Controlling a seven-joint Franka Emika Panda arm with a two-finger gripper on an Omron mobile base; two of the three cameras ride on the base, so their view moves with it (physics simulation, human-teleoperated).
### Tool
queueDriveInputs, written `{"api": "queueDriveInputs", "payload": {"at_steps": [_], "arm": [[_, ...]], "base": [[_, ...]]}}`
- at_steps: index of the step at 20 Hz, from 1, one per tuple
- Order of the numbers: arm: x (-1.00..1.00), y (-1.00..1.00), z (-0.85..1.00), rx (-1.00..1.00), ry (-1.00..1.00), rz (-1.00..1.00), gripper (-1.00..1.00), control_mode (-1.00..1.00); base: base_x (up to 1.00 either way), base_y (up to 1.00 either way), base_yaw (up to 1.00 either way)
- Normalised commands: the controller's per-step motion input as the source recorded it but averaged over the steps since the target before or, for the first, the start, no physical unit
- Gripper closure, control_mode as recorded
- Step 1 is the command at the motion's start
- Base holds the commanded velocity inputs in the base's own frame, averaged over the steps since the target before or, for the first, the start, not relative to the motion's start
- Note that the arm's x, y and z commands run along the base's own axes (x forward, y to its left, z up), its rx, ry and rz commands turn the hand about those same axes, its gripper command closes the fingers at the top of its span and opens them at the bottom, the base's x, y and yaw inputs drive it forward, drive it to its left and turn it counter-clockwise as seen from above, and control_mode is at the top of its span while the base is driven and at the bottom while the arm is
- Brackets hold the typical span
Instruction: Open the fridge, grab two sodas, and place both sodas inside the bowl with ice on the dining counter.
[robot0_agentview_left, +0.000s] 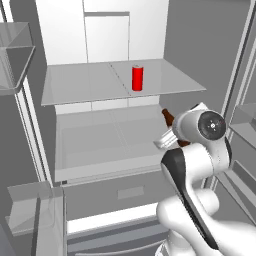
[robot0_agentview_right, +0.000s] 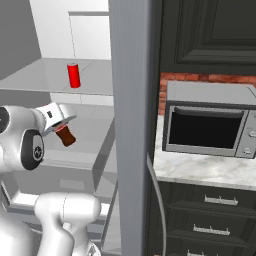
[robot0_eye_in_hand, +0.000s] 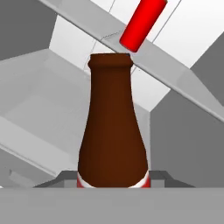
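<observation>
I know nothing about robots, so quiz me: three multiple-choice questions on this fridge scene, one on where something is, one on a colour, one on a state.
1. Where does the red can stand?
A. on the upper fridge shelf
B. in the bottom drawer
C. on the microwave

2. What colour is the bottle at the gripper?
A. green
B. dark brown
C. clear

3. What is the gripper doing?
A. hanging open and empty
B. shut on the bottle
C. shut on the can

Answers:
1. A, the can stands upright on the shelf.
2. B, the hand view shows it brown.
3. B, the bottle's middle sits between the fingers, tilted clear of the shelves.
</observation>
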Motion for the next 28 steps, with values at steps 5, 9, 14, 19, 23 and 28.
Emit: {"api": "queueDriveInputs", "payload": {"at_steps": [5,9,14,19,23,28], "arm": [[-0.78,-0.04,-0.10,-0.02,0.08,0.00,1.00,-1.00],[-0.30,0.04,-0.20,-0.04,0.00,0.00,1.00,-1.00],[-0.15,0.01,-0.28,-0.06,0.00,0.00,1.00,-1.00],[-0.27,-0.01,-0.27,-0.02,-0.01,0.00,1.00,1.00],[0.00,0.00,0.00,0.00,0.00,0.00,1.00,1.00],[0.00,0.00,0.00,0.00,0.00,0.00,1.00,1.00]], "base": [[0.00,0.00,0.00],[0.00,0.00,0.00],[0.00,0.00,0.00],[-0.15,-0.01,0.00],[-0.85,-0.02,0.00],[-0.82,0.00,0.00]]}}
